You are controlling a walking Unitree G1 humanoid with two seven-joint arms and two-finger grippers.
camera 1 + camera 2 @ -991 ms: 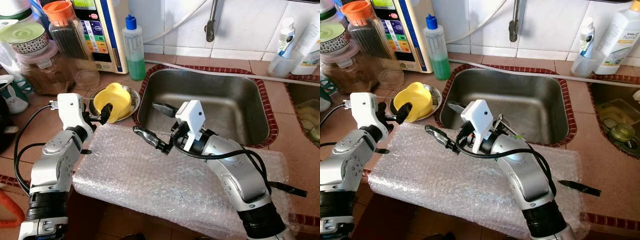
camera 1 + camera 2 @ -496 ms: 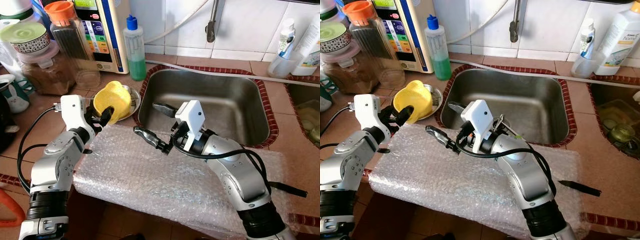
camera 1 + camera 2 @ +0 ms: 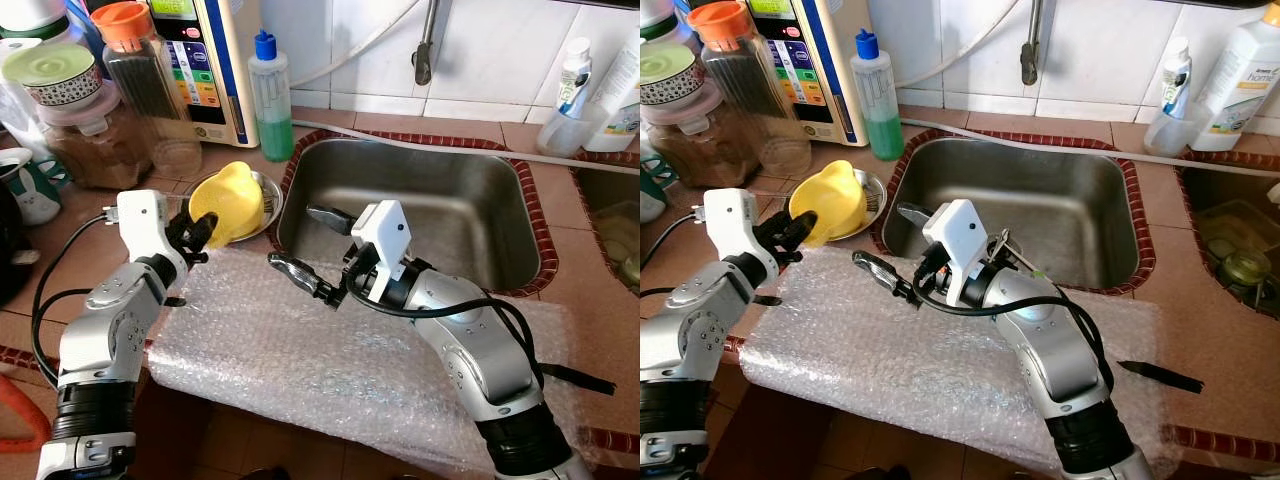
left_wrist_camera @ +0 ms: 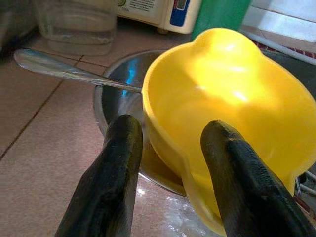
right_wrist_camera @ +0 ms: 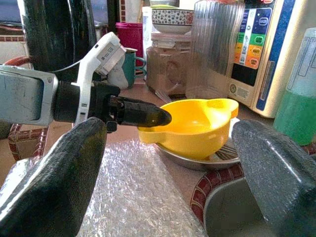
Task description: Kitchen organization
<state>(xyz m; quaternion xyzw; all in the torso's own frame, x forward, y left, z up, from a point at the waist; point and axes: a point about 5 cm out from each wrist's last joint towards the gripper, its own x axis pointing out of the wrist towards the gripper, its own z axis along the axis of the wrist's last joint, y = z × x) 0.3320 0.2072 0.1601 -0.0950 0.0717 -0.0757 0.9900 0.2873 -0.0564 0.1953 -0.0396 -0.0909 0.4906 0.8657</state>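
Note:
A yellow plastic bowl (image 3: 236,198) sits over a shallow metal dish (image 3: 270,203) on the counter, left of the sink (image 3: 430,200). My left gripper (image 3: 203,233) is open around the bowl's near rim, one finger (image 4: 111,177) outside and the other finger (image 4: 237,182) inside. In the right wrist view the yellow bowl (image 5: 197,126) rests tipped on the dish (image 5: 212,160). My right gripper (image 3: 312,247) hangs open and empty over the bubble wrap (image 3: 300,350), near the sink's front left corner.
A spoon (image 4: 64,71) rests in the metal dish. Jars (image 3: 130,90), a green soap bottle (image 3: 270,100) and an appliance line the back left. A tap (image 3: 424,45) hangs over the sink. A black knife (image 3: 580,378) lies at the wrap's right end.
The left gripper has moved only slightly, and the yellow bowl is still tipped over the dish. The right arm has stayed still.

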